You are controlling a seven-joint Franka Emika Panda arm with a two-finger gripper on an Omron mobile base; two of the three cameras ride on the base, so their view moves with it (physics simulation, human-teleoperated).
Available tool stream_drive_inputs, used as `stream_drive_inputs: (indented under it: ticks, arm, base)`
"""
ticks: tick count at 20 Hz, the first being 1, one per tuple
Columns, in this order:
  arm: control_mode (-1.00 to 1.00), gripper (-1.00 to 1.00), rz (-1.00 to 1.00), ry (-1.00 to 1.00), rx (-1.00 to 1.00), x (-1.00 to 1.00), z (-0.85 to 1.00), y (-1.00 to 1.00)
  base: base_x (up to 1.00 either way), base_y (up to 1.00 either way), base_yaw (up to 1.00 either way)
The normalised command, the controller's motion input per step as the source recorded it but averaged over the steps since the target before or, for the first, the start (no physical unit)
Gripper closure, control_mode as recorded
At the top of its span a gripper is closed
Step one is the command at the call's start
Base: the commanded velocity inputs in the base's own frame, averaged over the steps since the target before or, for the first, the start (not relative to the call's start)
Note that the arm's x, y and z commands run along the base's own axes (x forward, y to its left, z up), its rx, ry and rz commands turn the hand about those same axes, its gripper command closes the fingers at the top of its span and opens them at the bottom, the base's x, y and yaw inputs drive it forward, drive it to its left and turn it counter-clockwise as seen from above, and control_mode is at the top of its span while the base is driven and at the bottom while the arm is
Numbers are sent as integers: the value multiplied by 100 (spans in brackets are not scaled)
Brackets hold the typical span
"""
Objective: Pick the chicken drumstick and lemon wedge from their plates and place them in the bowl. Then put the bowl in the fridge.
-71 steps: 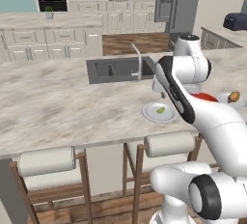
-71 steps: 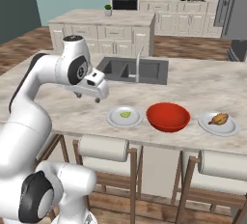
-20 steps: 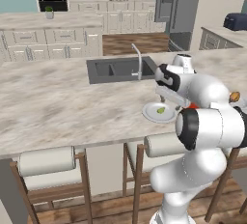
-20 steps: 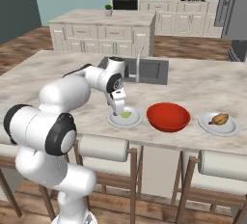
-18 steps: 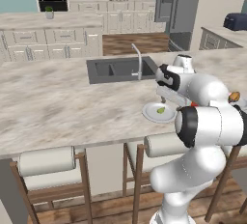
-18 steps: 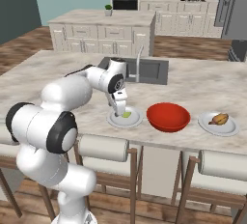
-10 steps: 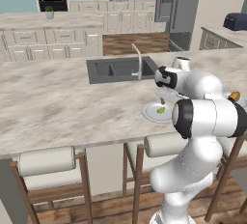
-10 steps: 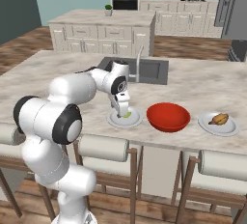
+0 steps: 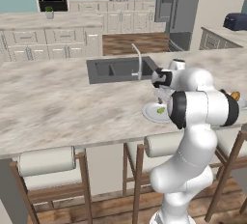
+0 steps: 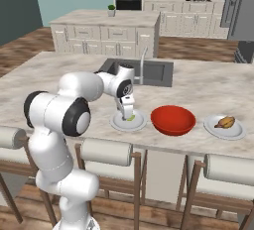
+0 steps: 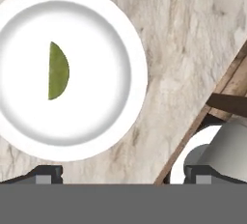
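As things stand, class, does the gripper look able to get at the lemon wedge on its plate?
Probably yes. The gripper hangs open just above the plate, and the lemon wedge lies bare on it with nothing over or beside it. In the hand view the wedge sits off to one side, so a small shift seems needed.

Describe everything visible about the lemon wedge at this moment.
The lemon wedge is a small yellow-green piece, half-moon shaped with one straight edge and one curved, matte and smooth. It lies flat on a round white plate, left of the plate's centre in the hand view, touching only the plate. The open gripper hangs just above it, not gripping it. The plate sits on the marble counter beside the red bowl.
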Motion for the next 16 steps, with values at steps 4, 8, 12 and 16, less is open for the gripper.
stream_drive_inputs:
  ticks: [4,8,12,16]
  arm:
    - [-100,-100,-4,5,0,33,-14,-1]
    - [-100,-100,-3,6,0,35,-15,-11]
    - [-100,-100,-1,2,0,29,-22,-6]
    - [-100,-100,0,0,0,22,-22,-5]
  base:
    - [0,0,0]
    - [0,0,0]
    - [0,0,0]
    - [0,0,0]
